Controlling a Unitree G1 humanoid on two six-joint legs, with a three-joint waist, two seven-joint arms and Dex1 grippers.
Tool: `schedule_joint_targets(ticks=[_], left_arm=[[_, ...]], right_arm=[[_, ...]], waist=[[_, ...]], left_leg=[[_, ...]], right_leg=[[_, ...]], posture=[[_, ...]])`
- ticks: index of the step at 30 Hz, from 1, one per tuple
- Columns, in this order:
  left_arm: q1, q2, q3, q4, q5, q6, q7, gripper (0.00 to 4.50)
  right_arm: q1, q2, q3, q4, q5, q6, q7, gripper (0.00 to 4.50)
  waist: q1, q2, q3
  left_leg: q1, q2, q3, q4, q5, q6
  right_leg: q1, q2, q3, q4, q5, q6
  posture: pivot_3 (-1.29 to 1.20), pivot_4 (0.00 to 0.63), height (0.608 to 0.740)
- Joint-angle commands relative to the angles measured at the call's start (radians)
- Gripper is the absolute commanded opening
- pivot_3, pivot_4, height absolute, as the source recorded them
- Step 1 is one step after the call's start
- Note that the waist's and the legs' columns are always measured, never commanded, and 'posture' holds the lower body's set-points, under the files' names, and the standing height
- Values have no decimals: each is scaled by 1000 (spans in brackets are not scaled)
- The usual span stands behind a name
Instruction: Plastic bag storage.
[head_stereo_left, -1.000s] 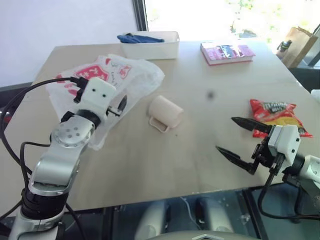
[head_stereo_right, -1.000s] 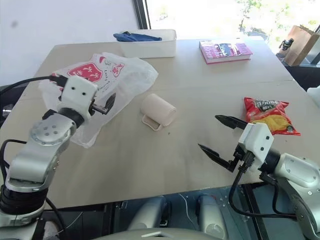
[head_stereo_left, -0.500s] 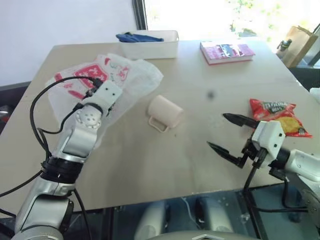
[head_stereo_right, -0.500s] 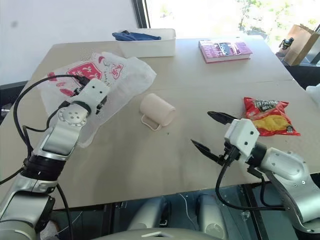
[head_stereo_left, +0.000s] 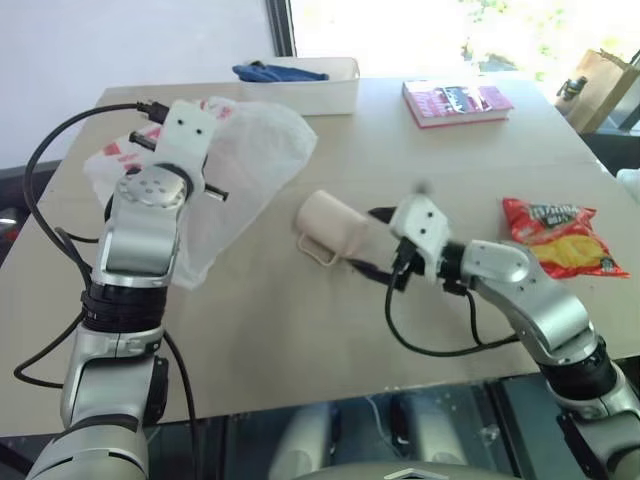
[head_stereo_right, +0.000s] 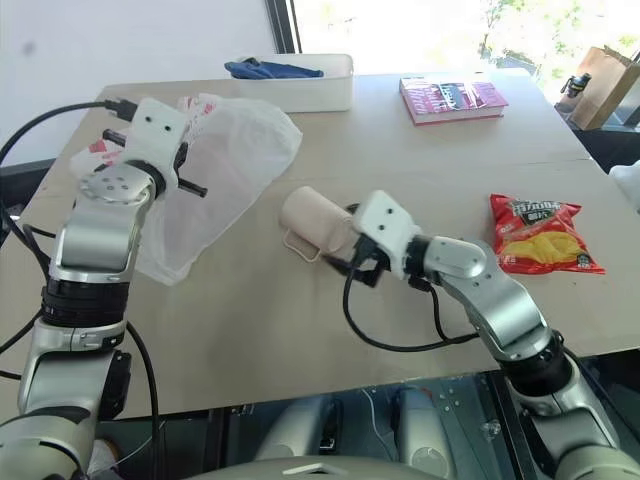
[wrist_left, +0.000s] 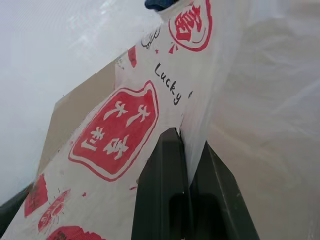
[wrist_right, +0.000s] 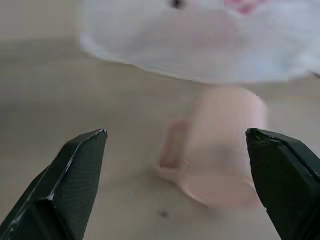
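From the head views, the left claw (head_stereo_left: 213, 190) is clamped on the bag (head_stereo_left: 250, 160), lifting one side while the rest drapes on the desk (head_stereo_left: 300, 330); the thin film could tear or slip out. The right claw (head_stereo_right: 345, 245), spread wide and empty, sits just beside the cup (head_stereo_right: 312, 220) and could knock it rolling. The left wrist view shows film pinched between closed fingers (wrist_left: 160, 195). In the right wrist view, blurred, the cup seems to lie between the open fingers (wrist_right: 75, 170).
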Motion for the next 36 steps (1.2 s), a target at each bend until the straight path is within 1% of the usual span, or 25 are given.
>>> schedule_joint_targets(ticks=[1,4,6,9,11,13,18,22,26,27,29,31,34,36], left_arm=[[-10,2,19,-56,13,23,4,50],[-1,-3,26,-72,14,39,10,50],[3,-4,33,-83,16,47,14,50],[8,-12,47,-97,15,59,23,50],[11,-17,51,-102,15,61,27,50],[13,-22,51,-108,14,64,30,50],[12,-23,53,-112,14,62,32,50],[13,-29,54,-109,12,58,34,50],[2,-36,48,-95,11,49,34,50],[-3,-38,46,-91,11,47,34,50],[-10,-42,44,-87,12,45,33,50],[-10,-43,43,-88,13,46,32,50],[-12,-44,44,-94,13,51,30,0],[-13,-44,44,-97,13,53,31,0]], right_arm=[[-76,18,39,108,-8,-36,95,4500],[-187,108,121,326,-146,-145,62,4500],[-242,150,167,434,-234,-264,59,4500],[-272,201,173,494,-244,-311,100,4500],[-280,212,183,516,-237,-308,162,4500],[-285,209,203,558,-273,-333,188,4500],[-308,167,214,657,-410,-403,156,4500],[-304,119,178,627,-438,-354,162,4500],[-286,144,160,602,-417,-262,167,4500],[-288,158,160,617,-434,-255,143,4500],[-306,199,165,693,-494,-262,51,4500],[-315,220,177,750,-540,-283,2,4500],[-310,230,198,802,-579,-323,-8,3724],[-311,237,198,829,-596,-338,-17,2829]], waist=[[-1,0,0],[-12,-1,0],[-23,-1,0],[-27,-1,0],[-27,-1,0],[-26,-1,0],[-25,-1,0],[-26,-1,0],[-28,-1,0],[-30,-1,0],[-32,-1,0],[-31,-1,0],[-27,-1,-1],[-28,-1,-1]], left_leg=[[-1,0,0,0,0,0],[-2,0,1,1,0,0],[-3,0,1,1,1,-1],[-8,0,1,1,1,-2],[-10,0,1,1,1,-2],[-10,-1,1,1,1,-2],[-9,-1,0,1,2,-3],[-9,-1,0,2,2,-3],[-9,-1,0,2,2,-3],[-9,-1,0,1,2,-3],[-9,-1,1,1,2,-3],[-9,-1,1,2,2,-4],[-9,-1,1,2,3,-4],[-9,-2,1,2,3,-4]], right_leg=[[0,0,0,0,0,0],[-2,0,1,1,0,0],[-5,0,1,4,0,0],[-12,0,2,7,0,0],[-13,0,2,6,0,0],[-12,0,2,5,0,0],[-12,-1,1,7,0,0],[-12,-1,1,8,0,0],[-12,-1,1,8,0,0],[-12,-1,2,8,0,0],[-13,-1,2,9,0,0],[-13,-1,2,10,0,0],[-13,-1,2,11,0,0],[-13,-2,2,11,0,0]], posture=[[0,150,740],[0,150,740],[0,150,740],[0,150,740],[0,150,740],[0,150,740],[0,150,740],[0,150,740],[0,150,740],[0,150,740],[0,150,740],[0,150,740],[0,150,740],[0,150,740]])
